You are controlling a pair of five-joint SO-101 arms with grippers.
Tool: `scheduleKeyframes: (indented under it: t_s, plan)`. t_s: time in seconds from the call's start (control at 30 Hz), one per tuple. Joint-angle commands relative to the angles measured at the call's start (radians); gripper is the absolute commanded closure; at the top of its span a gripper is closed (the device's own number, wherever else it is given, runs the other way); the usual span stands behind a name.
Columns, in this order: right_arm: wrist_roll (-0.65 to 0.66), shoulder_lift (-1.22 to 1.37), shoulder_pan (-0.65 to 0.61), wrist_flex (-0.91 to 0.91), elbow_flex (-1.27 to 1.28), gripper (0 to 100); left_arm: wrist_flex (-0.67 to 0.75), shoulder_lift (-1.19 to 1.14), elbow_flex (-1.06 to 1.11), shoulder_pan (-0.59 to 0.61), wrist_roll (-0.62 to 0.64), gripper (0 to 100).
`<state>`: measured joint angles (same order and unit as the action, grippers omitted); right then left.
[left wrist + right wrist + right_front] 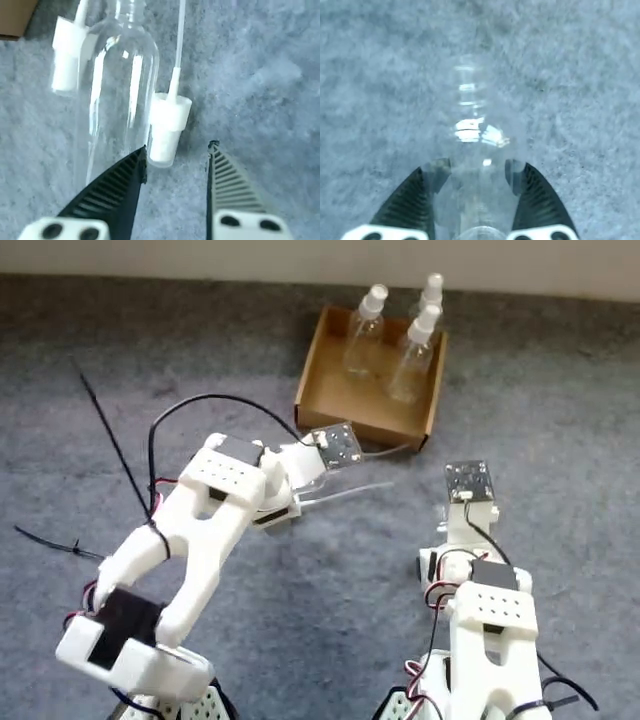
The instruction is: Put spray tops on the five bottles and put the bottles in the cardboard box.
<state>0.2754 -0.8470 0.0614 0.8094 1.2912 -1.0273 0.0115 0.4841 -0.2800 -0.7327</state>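
Three clear bottles with white spray tops [365,335] stand in the cardboard box [322,405] at the back. My left gripper [177,152] is open just above the carpet, with a loose white spray top [167,127] right ahead of its fingertips; the top's thin tube points away. Beside it lie a clear, capless bottle [120,75] and another spray top [67,55]. In the high view this gripper [300,495] sits just in front of the box. My right gripper [476,170] is shut on a clear bottle [475,140], held low over the carpet, to the right of the box's front [455,515].
Everything rests on grey carpet. Black cable ties [105,435] lie on the left side. A corner of the cardboard box [15,20] edges into the left wrist view. Open carpet lies between the two arms.
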Motion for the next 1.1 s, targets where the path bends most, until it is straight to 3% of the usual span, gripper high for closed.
scheduleKeyframes:
  t_s: [0.0, 0.3, 0.4, 0.47, 0.67, 0.93, 1.07]
  plan:
    - [-0.006, -0.013, -0.007, -0.024, 0.001, 99.5, 0.121, -0.094, -0.045, -0.024, -0.012, 81]
    - [-0.006, -0.01, -0.01, -0.024, 0.005, 99.5, 0.173, -0.156, -0.038, 0.007, -0.012, 82]
    - [-0.006, -0.016, -0.01, -0.025, 0.027, 99.5, 0.163, -0.147, -0.035, 0.015, -0.017, 92]
    - [-0.006, -0.016, -0.01, -0.025, 0.028, 99.5, 0.091, -0.145, -0.05, 0.021, -0.017, 100]
    - [-0.006, -0.012, -0.01, -0.025, 0.028, 99.5, -0.133, -0.068, -0.084, 0.019, -0.02, 100]
    - [0.063, -0.016, -0.01, -0.021, 0.025, 99.5, -0.408, 0.423, 0.01, 0.039, -0.021, 100]
    - [0.072, -0.016, -0.062, 0.077, -0.044, 99.5, -0.562, 0.65, -0.036, 0.171, -0.163, 100]
